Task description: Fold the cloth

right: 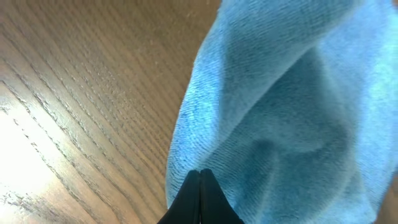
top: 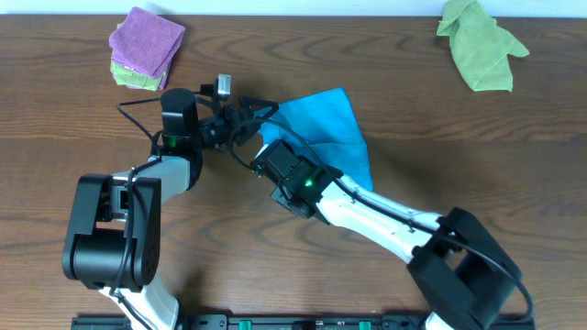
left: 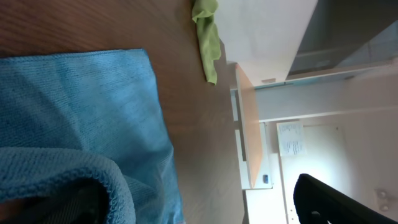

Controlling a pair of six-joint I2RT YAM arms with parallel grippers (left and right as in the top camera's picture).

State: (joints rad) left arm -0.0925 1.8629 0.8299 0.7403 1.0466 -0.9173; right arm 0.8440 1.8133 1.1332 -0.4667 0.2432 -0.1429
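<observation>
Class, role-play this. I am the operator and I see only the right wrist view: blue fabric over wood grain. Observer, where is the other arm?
Observer: In the overhead view, the left gripper sits close to the right gripper, both at the blue cloth's edge on the left arm's side.
Operator: Are there other cloths around?
Observer: Yes. A purple folded cloth lies at the far edge on the left arm's side, and an olive-green cloth at the far edge on the right arm's side. Both are apart from the blue one.

Soft, fine-ribbed matt blue cloth [right: 292, 93] on grained wood table [right: 74, 74].
</observation>
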